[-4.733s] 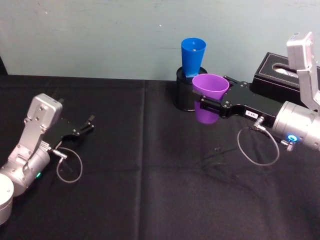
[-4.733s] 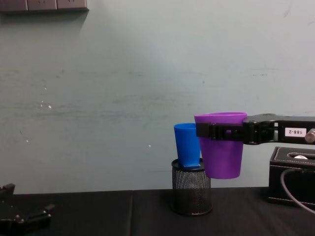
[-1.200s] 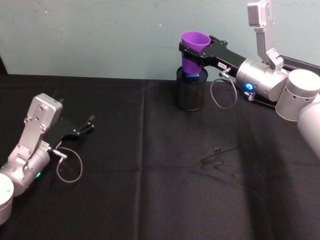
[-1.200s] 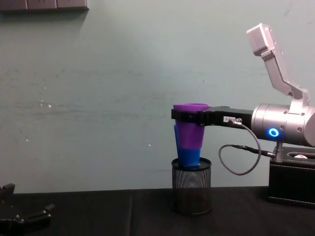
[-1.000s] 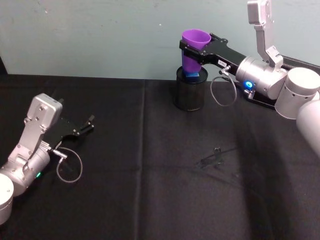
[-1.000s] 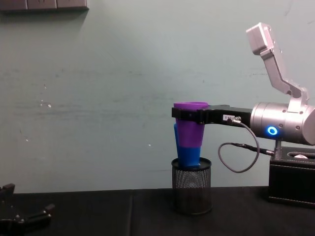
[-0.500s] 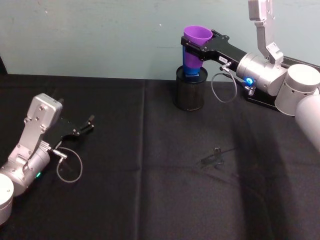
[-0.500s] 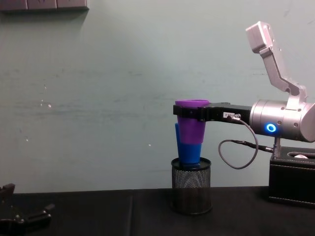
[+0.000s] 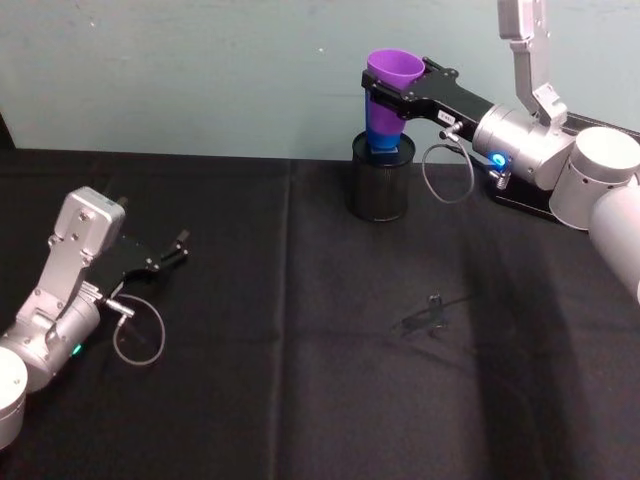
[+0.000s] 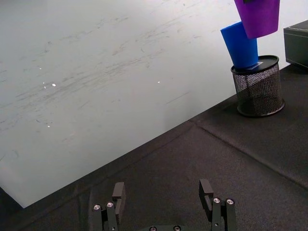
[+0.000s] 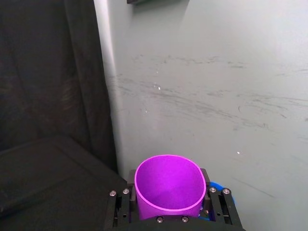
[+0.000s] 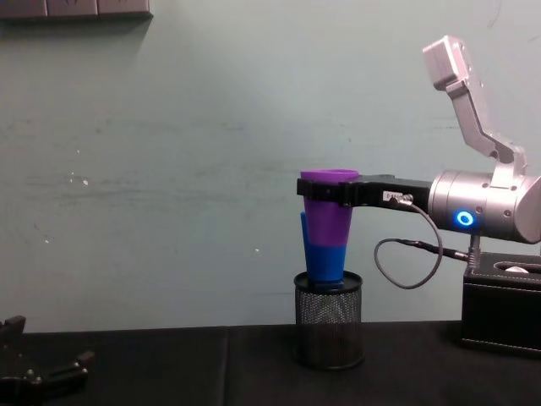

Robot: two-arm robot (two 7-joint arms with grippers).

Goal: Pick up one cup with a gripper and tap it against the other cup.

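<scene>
Right gripper is clamped on the rim of the purple tapered plastic tumbler, upright above the black wire-mesh pen holder. We think the rim grip leaves its wall free to meet the blue tapered plastic tumbler standing in that holder; they look touching. Left gripper, well left of the holder, is spread and empty.
</scene>
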